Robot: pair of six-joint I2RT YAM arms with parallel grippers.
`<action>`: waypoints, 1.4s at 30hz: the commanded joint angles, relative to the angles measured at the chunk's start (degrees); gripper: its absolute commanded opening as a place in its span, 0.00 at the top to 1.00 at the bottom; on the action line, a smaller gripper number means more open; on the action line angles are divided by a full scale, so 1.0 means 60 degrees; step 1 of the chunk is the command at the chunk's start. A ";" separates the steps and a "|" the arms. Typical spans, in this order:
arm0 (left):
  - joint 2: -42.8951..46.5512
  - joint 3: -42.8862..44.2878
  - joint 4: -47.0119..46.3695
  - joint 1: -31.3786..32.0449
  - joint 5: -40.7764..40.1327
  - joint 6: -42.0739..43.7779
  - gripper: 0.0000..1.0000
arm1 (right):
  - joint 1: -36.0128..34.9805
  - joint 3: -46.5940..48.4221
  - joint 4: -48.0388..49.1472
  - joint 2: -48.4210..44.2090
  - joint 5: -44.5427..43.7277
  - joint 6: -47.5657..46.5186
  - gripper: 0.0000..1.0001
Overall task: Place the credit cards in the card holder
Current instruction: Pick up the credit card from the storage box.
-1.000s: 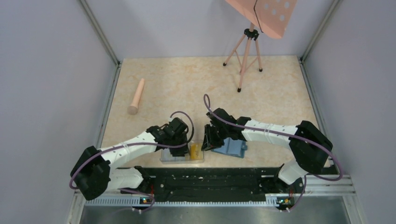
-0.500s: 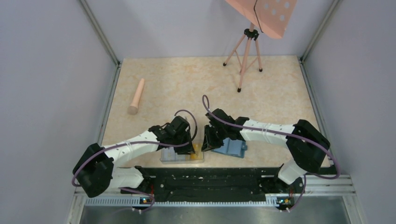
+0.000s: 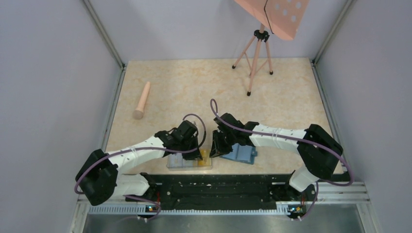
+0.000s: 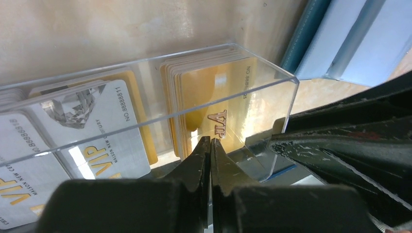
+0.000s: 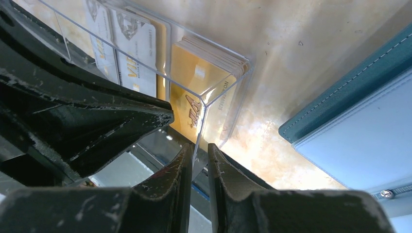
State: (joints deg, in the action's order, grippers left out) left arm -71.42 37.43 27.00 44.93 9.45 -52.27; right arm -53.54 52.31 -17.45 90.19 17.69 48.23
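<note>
Pinching the clear box (image 5: pixel 214 97) wall, my right gripper (image 5: pixel 198 167) faces gold "VIP" credit cards (image 4: pixel 214 97); my left gripper (image 4: pixel 210 156) is pressed together beside silver cards (image 4: pixel 97 126) reading "NO.8888811".

My beige marble-look table (image 3: pixel 291 97) has a clear plastic box (image 3: pixel 189 161) and the teal card holder (image 3: pixel 241 154) near me. Further back I see a wooden pestle-like stick (image 3: pixel 142 100) and a pink tripod (image 3: pixel 254 60).

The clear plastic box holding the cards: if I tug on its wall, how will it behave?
The clear box looks thin-walled and light, so it would probably slide on the smooth table rather than stay put. The right gripper pinches one wall, which may steady it. The gold cards stand loose and could shift.
</note>
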 commanded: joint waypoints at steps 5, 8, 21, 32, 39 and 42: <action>0.0383 0.0481 0.0748 0.0041 -0.0754 0.0203 0.72 | -0.0158 0.0377 -0.0036 0.0064 -0.0115 -0.0033 0.83; 0.0079 0.0507 0.0856 0.0056 -0.0804 0.0313 0.65 | -0.0146 0.0361 -0.0035 0.0074 -0.0107 -0.0042 0.83; -0.1070 0.1304 0.0724 0.1000 -0.1078 0.0271 1.00 | -0.0155 0.0271 -0.0035 0.0058 -0.0106 -0.0027 0.83; -0.1137 0.2107 0.1627 0.1532 -0.1713 0.0274 0.75 | -0.0158 0.0245 -0.0027 0.0043 -0.0099 -0.0011 0.83; -0.1756 0.2370 0.1831 0.1634 -0.1689 0.0463 0.64 | -0.0150 0.0161 0.0059 0.0040 -0.0062 0.0011 0.83; -0.2177 0.2716 0.2172 0.1754 -0.1884 0.0596 0.66 | -0.0152 0.0151 0.0053 0.0042 -0.0063 0.0019 0.83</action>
State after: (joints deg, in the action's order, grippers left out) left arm -82.06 49.54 39.07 54.26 -1.17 -49.91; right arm -53.52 52.31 -18.55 90.19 17.23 48.14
